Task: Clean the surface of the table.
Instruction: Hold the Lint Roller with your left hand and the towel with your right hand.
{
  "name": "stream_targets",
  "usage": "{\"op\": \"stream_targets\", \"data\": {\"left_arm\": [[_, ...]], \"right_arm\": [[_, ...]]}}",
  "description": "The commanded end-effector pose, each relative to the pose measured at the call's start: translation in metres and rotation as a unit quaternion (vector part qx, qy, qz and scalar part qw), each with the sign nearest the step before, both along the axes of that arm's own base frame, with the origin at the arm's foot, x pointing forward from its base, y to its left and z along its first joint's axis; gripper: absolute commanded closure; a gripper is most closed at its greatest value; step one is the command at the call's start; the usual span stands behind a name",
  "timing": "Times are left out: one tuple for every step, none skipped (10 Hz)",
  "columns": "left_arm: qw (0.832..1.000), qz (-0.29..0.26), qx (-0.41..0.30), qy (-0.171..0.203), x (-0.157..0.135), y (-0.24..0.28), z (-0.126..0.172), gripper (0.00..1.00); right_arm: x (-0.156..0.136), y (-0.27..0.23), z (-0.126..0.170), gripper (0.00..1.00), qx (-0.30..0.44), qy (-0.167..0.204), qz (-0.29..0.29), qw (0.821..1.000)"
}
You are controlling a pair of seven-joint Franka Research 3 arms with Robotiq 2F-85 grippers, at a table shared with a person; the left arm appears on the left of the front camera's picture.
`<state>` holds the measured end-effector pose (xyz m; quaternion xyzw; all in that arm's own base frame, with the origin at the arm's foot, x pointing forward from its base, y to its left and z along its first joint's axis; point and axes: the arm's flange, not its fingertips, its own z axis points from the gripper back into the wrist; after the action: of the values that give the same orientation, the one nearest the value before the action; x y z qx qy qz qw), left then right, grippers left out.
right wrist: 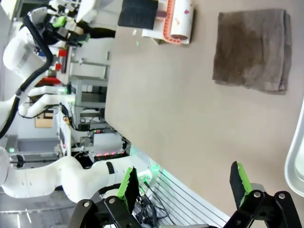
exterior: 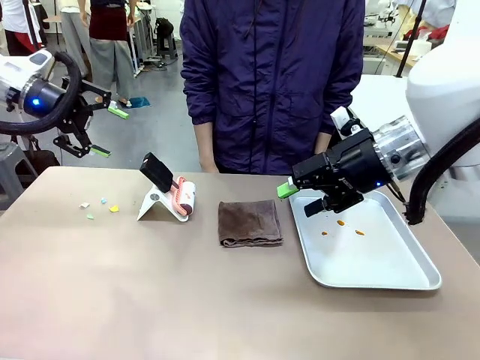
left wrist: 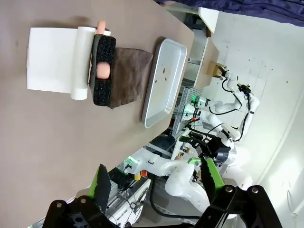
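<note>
**Front view.** The table [exterior: 150, 292] spans the whole near scene, brownish-tan and mostly bare. A person in a purple jacket [exterior: 270, 82] stands at its far edge. Small paper scraps [exterior: 101, 206], white, yellow and green, lie on the far-left part of the top; these look like the mess to be cleared. Just right of them a lint roller [exterior: 180, 196] leans in a white stand [exterior: 154, 204] with its black handle up, likely parked so that it is easy to grasp. A folded brown cloth [exterior: 250, 223] lies flat in the middle. To its right sits a silver tray [exterior: 420, 279] with a few orange crumbs [exterior: 341, 223] on its floor. The left gripper [exterior: 107, 131] hangs above the far-left corner with its fingers apart and holds nothing. The right gripper [exterior: 298, 199] hovers over the tray's far-left corner, also empty.

**Left wrist view.** The left gripper [left wrist: 154, 173] shows its green pads spread wide. Beyond it, along the table [left wrist: 57, 137], lie the stand [left wrist: 52, 59], the lint roller [left wrist: 102, 66], the cloth [left wrist: 130, 76] and the tray [left wrist: 147, 107].

**Right wrist view.** The right gripper [right wrist: 183, 176] is likewise spread, with nothing between its pads. It looks across the table [right wrist: 166, 109] toward the cloth [right wrist: 251, 50] and the lint roller [right wrist: 178, 19]. A corner of the tray [right wrist: 297, 166] shows at the right edge. No cleaning tool has been picked up yet.
</note>
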<state>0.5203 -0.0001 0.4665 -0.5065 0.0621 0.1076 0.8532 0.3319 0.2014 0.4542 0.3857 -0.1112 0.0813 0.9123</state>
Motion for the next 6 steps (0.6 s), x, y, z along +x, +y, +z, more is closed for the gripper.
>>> {"op": "stream_targets", "data": {"left_arm": [[0.999,0.021,0.021,-0.011,0.004,-0.01,0.0,0.0],[0.999,0.017,0.04,-0.008,0.005,-0.02,-0.006,0.0],[0.997,0.046,0.06,0.004,0.005,-0.022,-0.013,0.0],[0.997,0.038,0.068,0.003,0.004,-0.029,-0.018,0.0],[0.994,0.033,0.106,0.004,0.008,-0.038,-0.025,0.0],[0.993,0.023,0.115,-0.001,0.013,-0.045,-0.03,0.0]], "right_arm": [[0.012,0.017,-0.003,0.0,-0.038,0.005,-0.032,0.999],[0.027,0.035,-0.008,0.0,-0.083,0.012,-0.053,0.995],[0.047,0.052,-0.015,0.0,-0.094,0.004,-0.047,0.994],[0.058,0.074,-0.018,0.0,-0.114,-0.002,-0.038,0.993],[0.072,0.095,-0.02,0.0,-0.136,0.01,-0.038,0.99],[0.081,0.11,-0.023,0.0,-0.161,0.014,-0.039,0.986]]}}
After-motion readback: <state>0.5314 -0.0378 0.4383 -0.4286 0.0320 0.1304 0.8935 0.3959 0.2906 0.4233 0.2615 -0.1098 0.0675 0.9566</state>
